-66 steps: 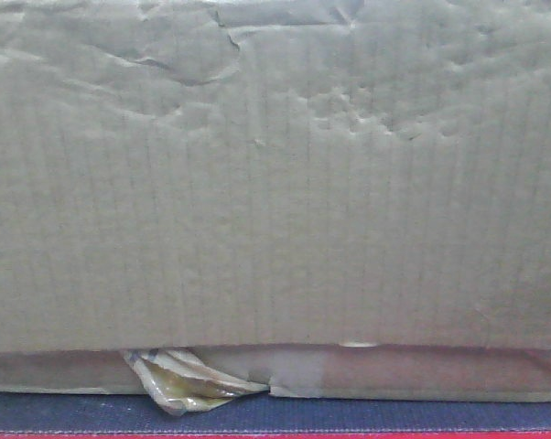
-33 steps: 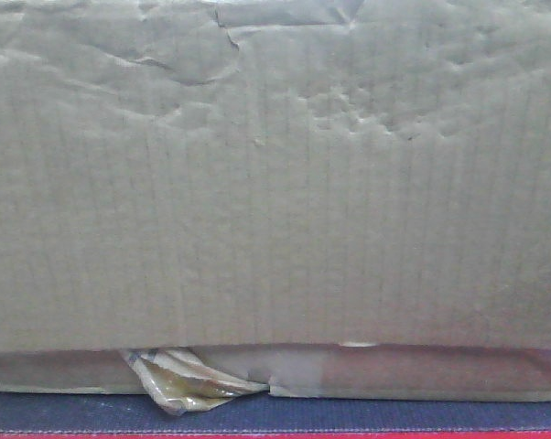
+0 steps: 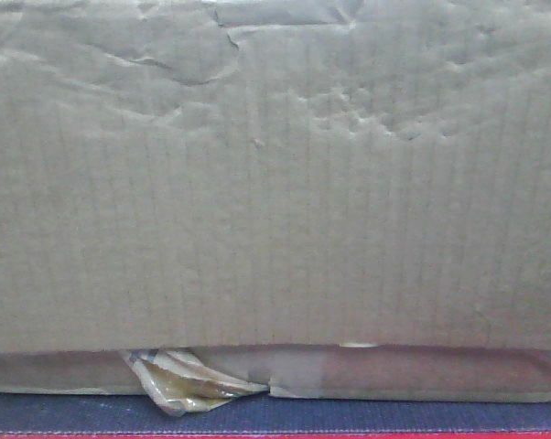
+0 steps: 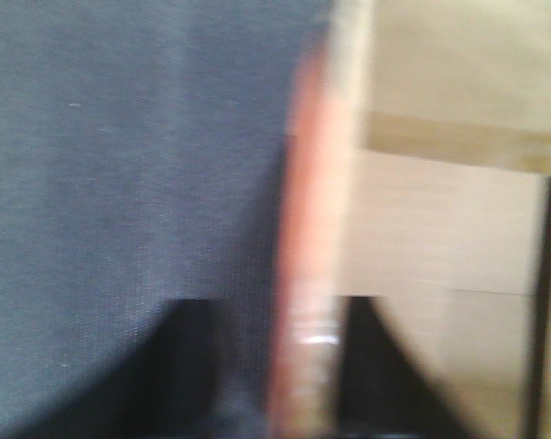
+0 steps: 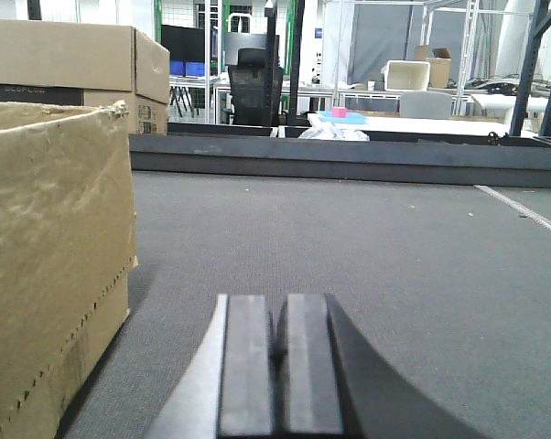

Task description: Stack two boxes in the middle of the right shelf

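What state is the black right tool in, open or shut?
Shut: the black right tool has its two flat fingers pressed together, no gap.

Work surface: dk grey textured platform [image 5: 376,247] w/ raised dark rim [image 5: 349,157] at far edge. A cardboard box's reddish wall shows in the left wrist view next to the box's pale inside, both blurred. Far bkgd, brightly lit hall: black office chair [image 5: 251,87] centre, white tables [image 5: 422,125] right w/ blue tray [image 5: 349,118], stacked printed cartons [image 5: 65,55] far left, dark frame uprights [image 5: 530,55] far right.
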